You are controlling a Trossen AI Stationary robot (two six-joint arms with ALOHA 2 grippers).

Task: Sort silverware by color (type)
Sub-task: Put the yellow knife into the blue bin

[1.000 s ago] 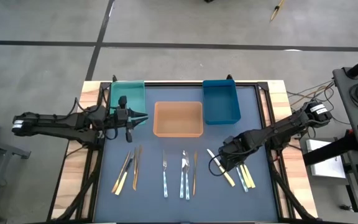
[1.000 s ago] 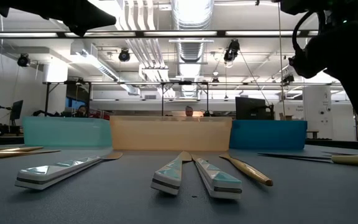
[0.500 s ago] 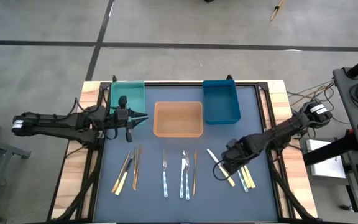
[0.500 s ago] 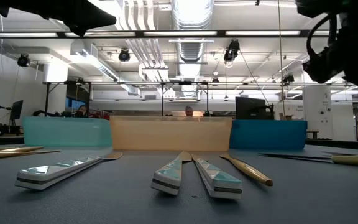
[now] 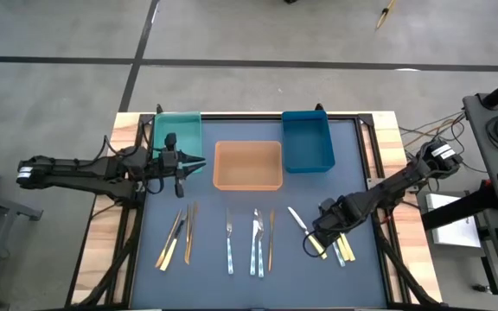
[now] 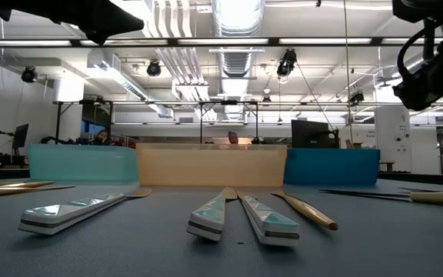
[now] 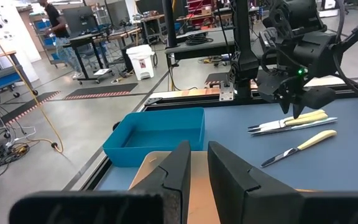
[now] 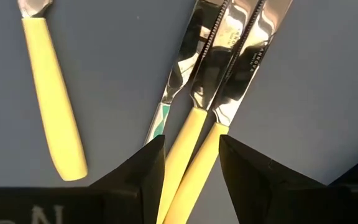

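No piece of silverware can be seen inside the teal bin (image 5: 177, 130), the orange bin (image 5: 247, 165) or the blue bin (image 5: 308, 141), so the sorting is judged to be barely begun, if begun at all. Everything is laid out on the counter (image 5: 232, 207) in loose groups: gold pieces with a cream-handled one (image 5: 176, 238) at the left, a silver fork (image 5: 229, 240), a silver pair (image 5: 257, 240) and a gold piece (image 5: 271, 238) in the middle, and the cream-handled knives (image 5: 340, 246) at the right, with one separate cream-handled knife (image 5: 304, 230) lying just beside them. The right pincer (image 5: 321, 235) is placed low over that right-hand cluster; in the right wrist view its dark fingers (image 8: 143, 165) are spread, with two yellow handles (image 8: 191, 155) lying between them and the lone yellow handle (image 8: 50, 115) off to one side. Nothing is gripped yet; the jaws are released and straddle the handles. A pick of one or both of these knives appears to be the step in hand. The left pincer (image 5: 193, 161) is parked between the teal and orange bins, its fingers (image 7: 182, 165) nearly together with a narrow gap and nothing held. All the pieces on view remain to be carried to bins.
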